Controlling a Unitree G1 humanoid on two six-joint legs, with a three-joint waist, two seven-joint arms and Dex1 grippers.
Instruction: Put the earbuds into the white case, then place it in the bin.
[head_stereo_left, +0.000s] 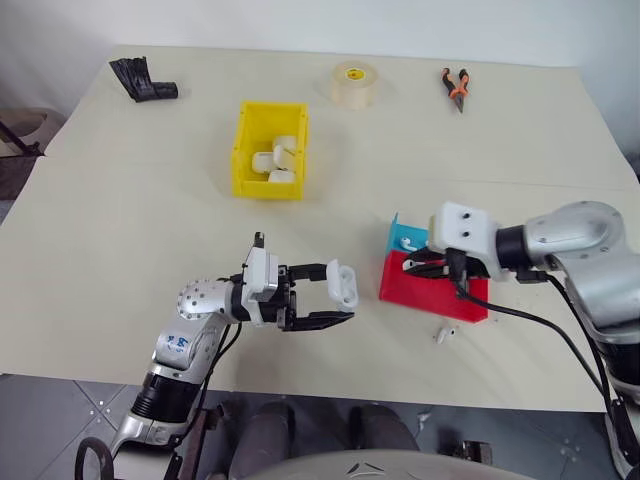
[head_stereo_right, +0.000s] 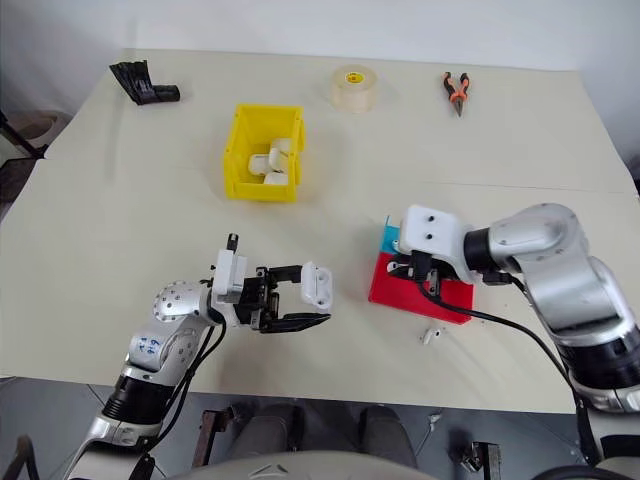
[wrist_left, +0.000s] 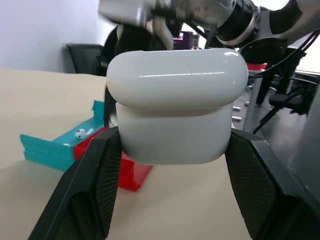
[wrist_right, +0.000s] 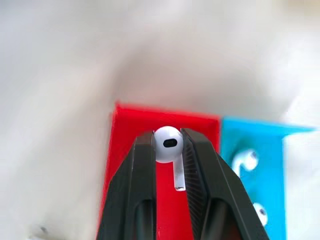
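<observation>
- Worktop (head_stereo_left: 120, 220): pale beige surface carrying everything listed here.
- Black object (head_stereo_left: 142, 80): dark, crumpled-looking, lying at the 11 o'clock corner of the worktop; I cannot tell what it is.
- Left tool (head_stereo_left: 335, 300): at about 7 o'clock on the worktop, raised off it and pointing toward the robot's right; its two black fingers (wrist_left: 95, 185) are clamped on the white case.
- White case (head_stereo_left: 341, 284): glossy, rounded corners, pinched by its lower half between the left tool's fingers, clear of the worktop. The lid is swung open, with the earbud sockets showing from above.
- Bin (head_stereo_left: 243, 150): bright yellow, open-topped, at about 11 o'clock from the held case and well apart from it; several white cases (head_stereo_left: 275, 158) lie inside.
- Tape roll (head_stereo_left: 354, 84): pale roll lying flat near the far edge, at 12 o'clock.
- Blue tray (head_stereo_left: 403, 236): shallow, at 3 o'clock from the left tool, touching the red tray's far-left side; two earbuds (wrist_right: 246, 161) lie in it.
- Red tray (head_stereo_left: 470, 305): shallow, just beside the blue tray, partly under the right tool.
- Right tool (wrist_right: 170, 142): over the red tray, angled down; its fingers stand narrow, pinching one earbud (wrist_right: 168, 145) by the head, stem hanging between them.
- Loose earbud (head_stereo_left: 443, 335): on the bare worktop, near the red tray's near edge.
- Pliers (head_stereo_left: 456, 88): orange-and-black handles, at 1 o'clock near the far edge.
</observation>
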